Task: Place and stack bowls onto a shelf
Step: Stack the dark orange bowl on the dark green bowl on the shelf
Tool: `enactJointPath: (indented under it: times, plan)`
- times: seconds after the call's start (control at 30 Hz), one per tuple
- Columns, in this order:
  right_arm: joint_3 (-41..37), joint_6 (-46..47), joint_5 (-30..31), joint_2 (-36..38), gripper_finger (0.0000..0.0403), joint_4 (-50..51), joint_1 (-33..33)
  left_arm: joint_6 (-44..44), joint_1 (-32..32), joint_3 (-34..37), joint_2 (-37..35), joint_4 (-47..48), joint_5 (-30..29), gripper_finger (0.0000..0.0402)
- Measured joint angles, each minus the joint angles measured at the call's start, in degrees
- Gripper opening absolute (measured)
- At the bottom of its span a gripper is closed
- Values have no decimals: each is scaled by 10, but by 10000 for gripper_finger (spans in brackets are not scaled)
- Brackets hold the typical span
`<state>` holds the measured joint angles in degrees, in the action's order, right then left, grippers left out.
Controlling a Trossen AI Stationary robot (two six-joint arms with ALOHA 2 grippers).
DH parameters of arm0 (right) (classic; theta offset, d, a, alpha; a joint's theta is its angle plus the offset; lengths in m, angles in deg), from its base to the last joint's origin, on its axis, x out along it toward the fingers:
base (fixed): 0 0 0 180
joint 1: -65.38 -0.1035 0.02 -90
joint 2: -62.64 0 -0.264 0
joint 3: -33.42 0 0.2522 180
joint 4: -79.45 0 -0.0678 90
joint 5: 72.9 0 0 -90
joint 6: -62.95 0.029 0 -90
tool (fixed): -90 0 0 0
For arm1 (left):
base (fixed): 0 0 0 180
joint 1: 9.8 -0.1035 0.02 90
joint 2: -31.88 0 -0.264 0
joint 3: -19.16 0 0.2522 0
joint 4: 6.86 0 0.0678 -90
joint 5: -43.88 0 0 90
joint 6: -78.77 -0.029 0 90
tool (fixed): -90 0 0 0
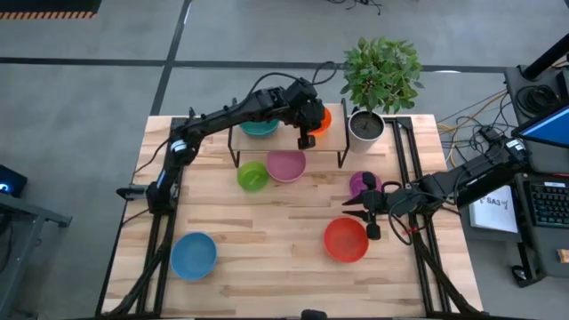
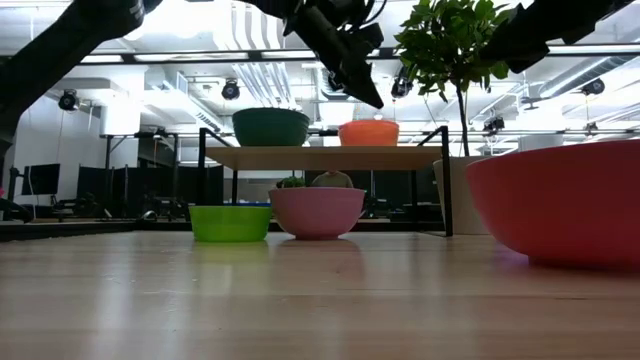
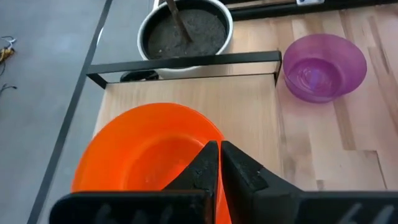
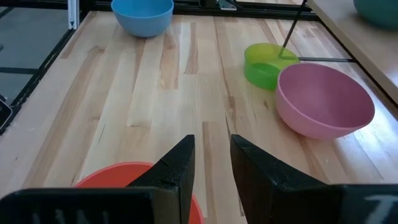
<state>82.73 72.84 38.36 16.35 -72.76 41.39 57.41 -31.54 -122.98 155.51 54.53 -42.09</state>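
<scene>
The shelf [image 1: 284, 142] stands at the table's far side and carries a teal bowl [image 1: 260, 127] and an orange bowl [image 1: 322, 119] on its wooden top. My left gripper [image 1: 307, 140] is shut and hovers just above the orange bowl's near rim [image 3: 186, 121]; the low view shows its fingertips [image 2: 376, 100] clear of the bowl [image 2: 368, 132]. The pink bowl [image 1: 285, 165] and lime green bowl [image 1: 252, 175] sit on the table in front of the shelf. My right gripper [image 1: 348, 209] is open, between the purple bowl [image 1: 364, 184] and the red bowl [image 1: 346, 239]. The blue bowl [image 1: 194, 255] sits near left. No yellow bowl shows.
A white plant pot [image 1: 366, 127] with a leafy plant stands just right of the shelf, close to the orange bowl. Black rails [image 1: 404, 160] run along both table sides. Bare wood lies in the table's middle [image 1: 276, 222], between the blue and red bowls.
</scene>
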Motion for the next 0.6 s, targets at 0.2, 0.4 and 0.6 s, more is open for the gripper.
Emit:
enactJointPath:
  times: [0.2,0.4,0.6]
  plan:
    - [-13,-11,15,0,93,-22,0,11,18,0,-22,9,0,0]
    - [-43,-21,43,0,93,-68,0,9,55,28,-61,48,2,0]
    - [-44,5,56,0,93,-71,0,27,67,202,-182,-21,2,0]
